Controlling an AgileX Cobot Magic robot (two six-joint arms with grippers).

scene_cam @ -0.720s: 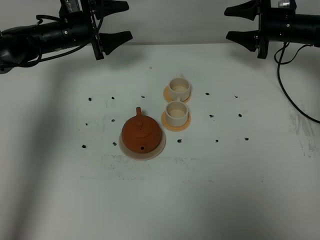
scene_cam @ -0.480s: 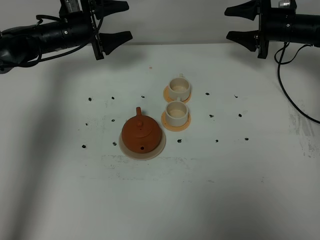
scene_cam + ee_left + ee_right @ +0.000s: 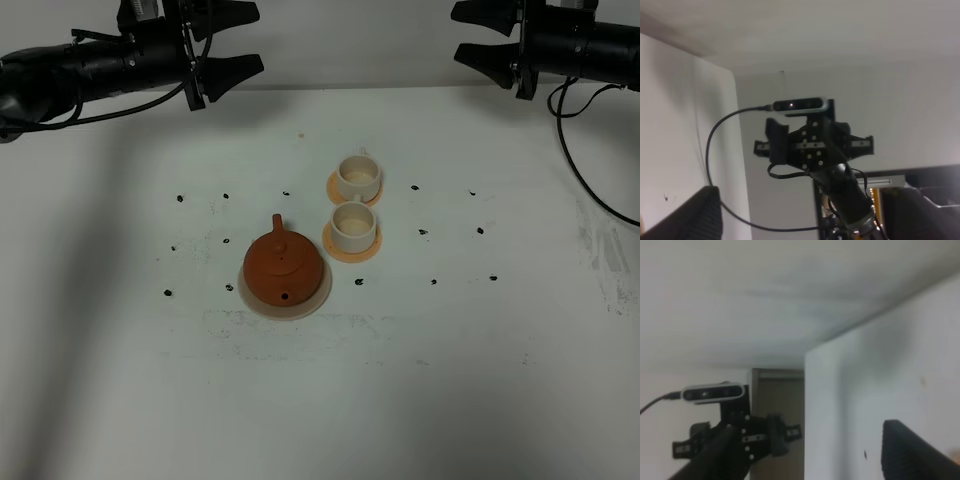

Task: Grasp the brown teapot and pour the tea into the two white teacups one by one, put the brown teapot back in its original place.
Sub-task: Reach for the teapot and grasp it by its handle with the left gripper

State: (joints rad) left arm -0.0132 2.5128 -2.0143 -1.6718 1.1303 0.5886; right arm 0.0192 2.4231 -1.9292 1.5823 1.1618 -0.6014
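While teapot sits on disc | coasters under teacups | dots around

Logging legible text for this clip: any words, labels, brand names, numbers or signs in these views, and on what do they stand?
None can be read.
The brown teapot, far teacup and near teacup carry no marking.
The black marks on the table are plain dots, not characters.
The camera seen from the left wrist shows no legible label; the right wrist view is too blurred to tell.
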